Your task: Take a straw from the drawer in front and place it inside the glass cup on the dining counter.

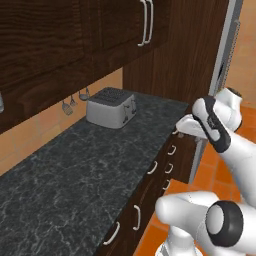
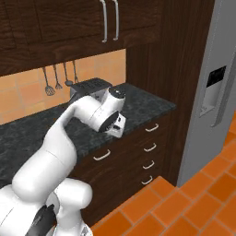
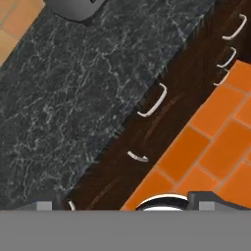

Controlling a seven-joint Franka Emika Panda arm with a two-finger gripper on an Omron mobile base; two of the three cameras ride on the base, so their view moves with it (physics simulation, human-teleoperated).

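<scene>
My gripper point(image 2: 118, 130) hangs over the front edge of the black speckled counter, pointing down at the dark brown drawer fronts. In the hand view its fingertips point(image 3: 45, 205) stand far apart at the bottom, open with nothing between them. The wide drawer point(image 2: 110, 159) with a curved silver handle point(image 3: 153, 101) sits shut just under the counter edge, below the hand. From the left base camera, the gripper point(image 1: 180, 129) is above the drawer stack point(image 1: 170, 160). The straw, the glass cup and the dining counter are out of view.
A silver toaster point(image 1: 111, 107) stands at the back of the black counter point(image 1: 75, 170). Dark upper cupboards point(image 2: 78, 23) hang overhead, with utensils point(image 2: 57, 78) on the wall. A grey fridge point(image 2: 216, 92) stands to the right. Orange floor tiles point(image 3: 211, 147) lie below.
</scene>
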